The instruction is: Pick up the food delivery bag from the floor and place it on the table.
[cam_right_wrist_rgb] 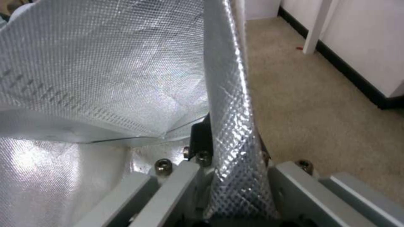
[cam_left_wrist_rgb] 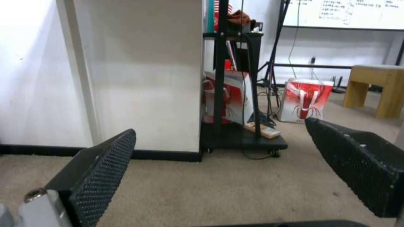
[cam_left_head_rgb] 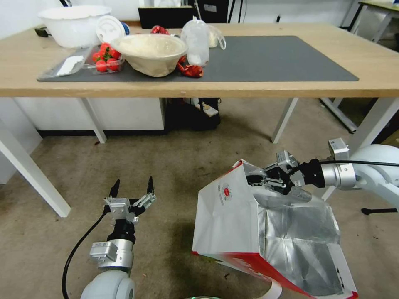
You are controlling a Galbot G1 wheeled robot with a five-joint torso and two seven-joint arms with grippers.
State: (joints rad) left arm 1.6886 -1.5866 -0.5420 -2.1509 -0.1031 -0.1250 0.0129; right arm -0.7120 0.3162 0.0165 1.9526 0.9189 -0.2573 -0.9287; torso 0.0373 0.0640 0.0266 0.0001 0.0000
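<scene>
Food delivery bag (cam_left_head_rgb: pixel 226 216): boxy, white with red bottom band, small round red logo, silver foil lining (cam_right_wrist_rgb: pixel 105 63), mouth open and facing up, tilted. Top edge pinched in right gripper (cam_left_head_rgb: pixel 259 179), bag hanging below and beside it, base near the floor (cam_left_head_rgb: pixel 166 166). Table (cam_left_head_rgb: pixel 291 89), light wood with dark grey mat, stands beyond and above the gripper.

Tomatoes (cam_left_head_rgb: pixel 106 58), beige bowl (cam_left_head_rgb: pixel 150 53), white basin (cam_left_head_rgb: pixel 75 24), wooden stool (cam_left_wrist_rgb: pixel 376 89).
</scene>
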